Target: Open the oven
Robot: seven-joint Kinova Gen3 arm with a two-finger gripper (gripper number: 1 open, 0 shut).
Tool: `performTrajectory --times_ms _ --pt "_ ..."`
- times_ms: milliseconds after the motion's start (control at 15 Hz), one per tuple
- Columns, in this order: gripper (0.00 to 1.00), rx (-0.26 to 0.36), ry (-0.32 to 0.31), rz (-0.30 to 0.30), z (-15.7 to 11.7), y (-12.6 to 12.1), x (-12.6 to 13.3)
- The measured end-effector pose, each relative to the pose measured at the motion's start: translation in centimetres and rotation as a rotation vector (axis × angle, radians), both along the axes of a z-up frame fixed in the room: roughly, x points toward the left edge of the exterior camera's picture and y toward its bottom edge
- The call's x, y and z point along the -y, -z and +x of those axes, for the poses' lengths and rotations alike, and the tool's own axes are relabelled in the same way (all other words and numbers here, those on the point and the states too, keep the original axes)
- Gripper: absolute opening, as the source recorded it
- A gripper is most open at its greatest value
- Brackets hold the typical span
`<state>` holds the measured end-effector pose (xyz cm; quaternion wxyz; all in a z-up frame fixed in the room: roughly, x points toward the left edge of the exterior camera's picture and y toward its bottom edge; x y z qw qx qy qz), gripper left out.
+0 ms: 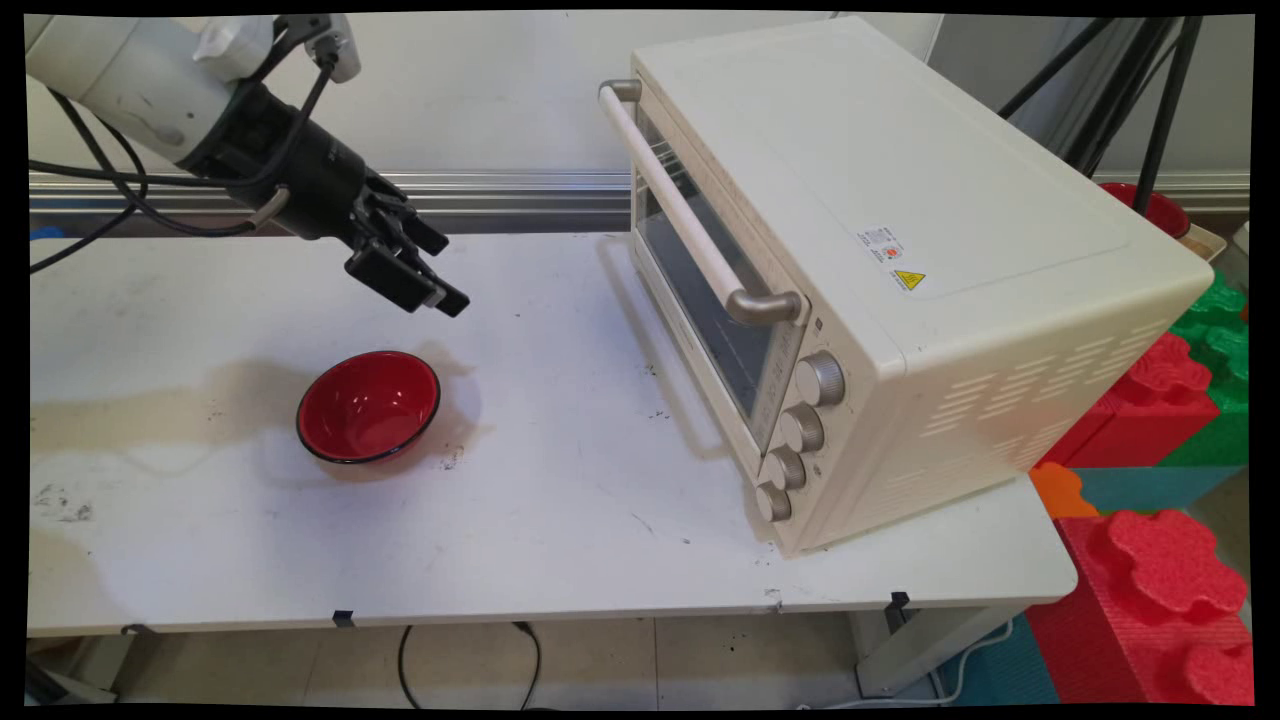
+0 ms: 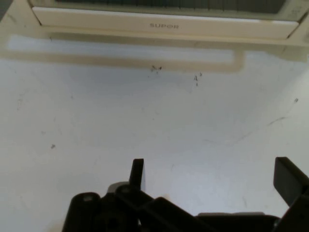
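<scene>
My black gripper [image 1: 432,290] hangs above the left part of the white table [image 1: 560,520], pointing down and to the right. It is open and holds nothing; in the hand view the gripper [image 2: 212,176] shows only bare tabletop between its two fingers. A red bowl [image 1: 368,405] with a dark rim sits upright and empty on the table, just below and slightly left of the gripper, apart from it. A cream toaster oven [image 1: 900,270] stands on the right with its door shut and its long handle [image 1: 690,215] facing the gripper. The oven's lower front edge [image 2: 164,24] crosses the top of the hand view.
Four knobs [image 1: 800,430] run down the oven's front right corner. Red, green and orange foam blocks [image 1: 1160,560] stand off the table's right end. Black tripod legs [image 1: 1150,90] rise behind the oven. A brownish shadow falls on the table's left side.
</scene>
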<state>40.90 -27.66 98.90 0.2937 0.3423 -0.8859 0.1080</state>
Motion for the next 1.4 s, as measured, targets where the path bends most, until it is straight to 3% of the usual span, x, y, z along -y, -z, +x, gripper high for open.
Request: performTrajectory --times_ms 667,1133,1400 --pt "1.0 -0.061 0.005 -0.087 -1.2 -5.4 2.5" --pt "1.0 -0.118 0.02 -0.136 -3.9 -9.4 5.9" --pt "1.0 -0.132 0.042 -0.143 -5.4 -10.2 7.3"
